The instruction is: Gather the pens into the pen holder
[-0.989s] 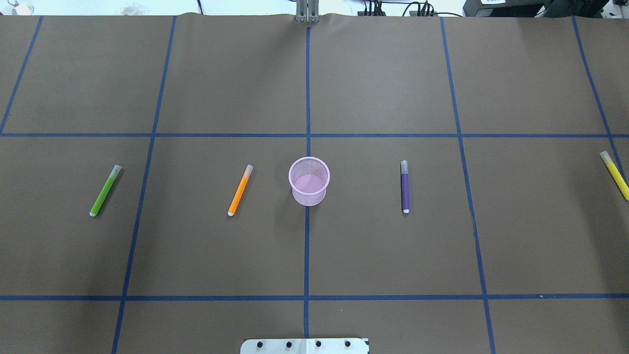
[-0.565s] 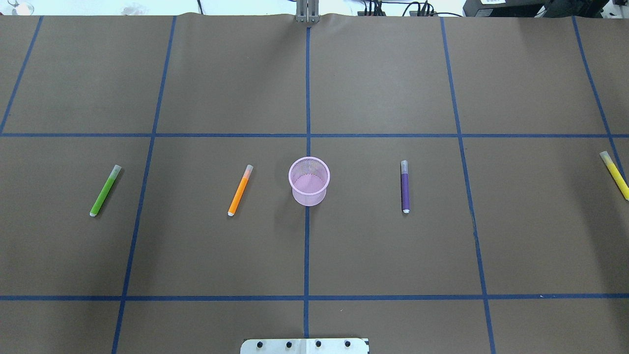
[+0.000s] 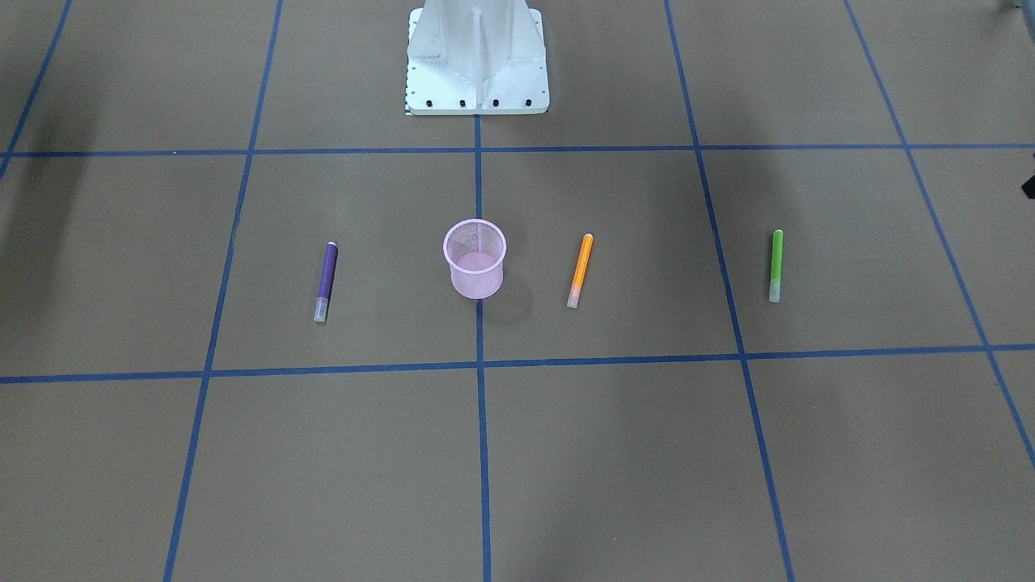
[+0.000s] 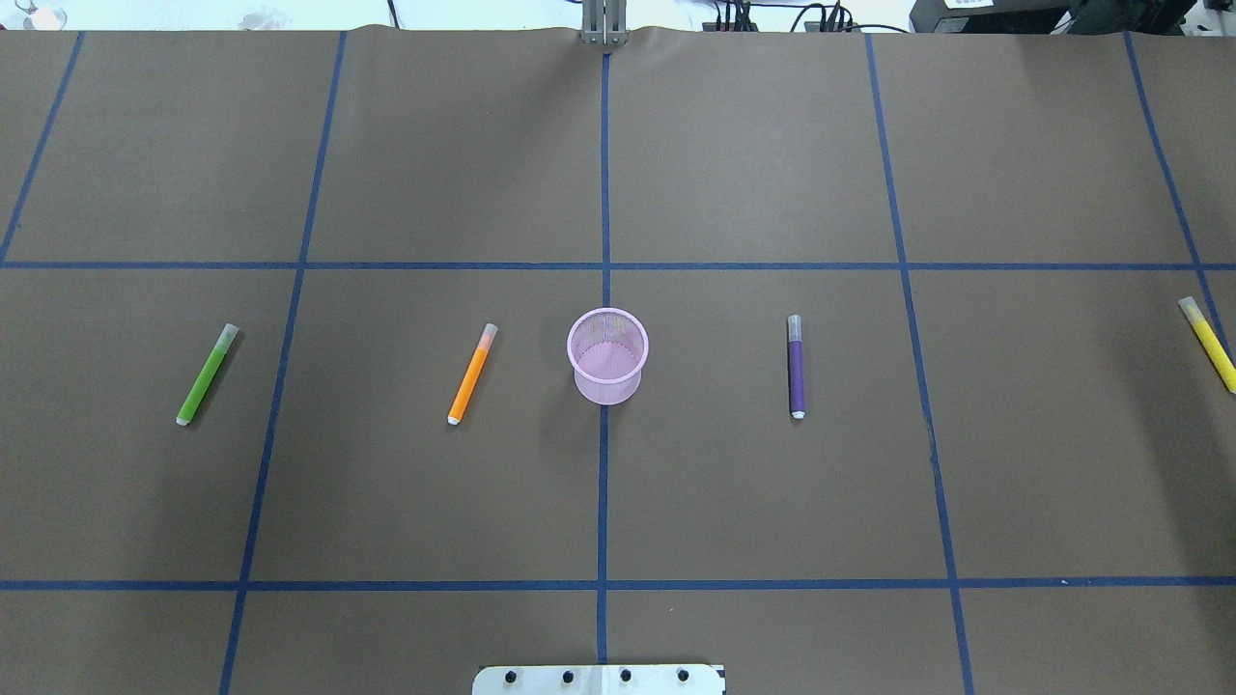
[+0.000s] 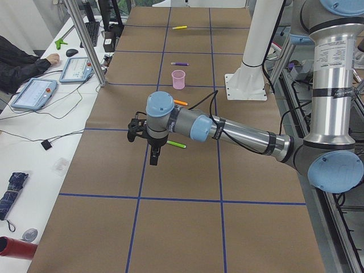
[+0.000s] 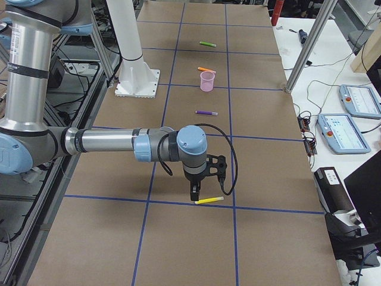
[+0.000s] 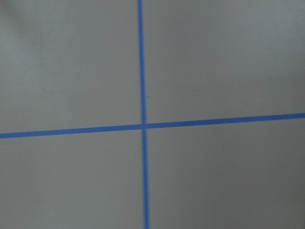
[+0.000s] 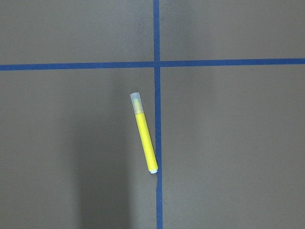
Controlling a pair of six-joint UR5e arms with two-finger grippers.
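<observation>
The pink mesh pen holder (image 4: 606, 355) stands upright at the table's middle, also in the front view (image 3: 475, 259). The orange pen (image 4: 472, 374) and green pen (image 4: 206, 375) lie to its left, the purple pen (image 4: 796, 366) to its right, and the yellow pen (image 4: 1209, 345) at the far right edge. My left gripper (image 5: 153, 159) hangs over the table out past the green pen (image 5: 176, 144). My right gripper (image 6: 194, 195) hangs by one end of the yellow pen (image 6: 209, 200), which the right wrist view shows below it (image 8: 144, 139). I cannot tell whether either gripper is open or shut.
The robot's white base plate (image 4: 599, 679) sits at the table's near edge. Metal frame posts (image 5: 85, 42) (image 6: 309, 47) stand along the far edge, beside a side table with tablets (image 6: 351, 101). A person's arm (image 5: 23, 65) rests there.
</observation>
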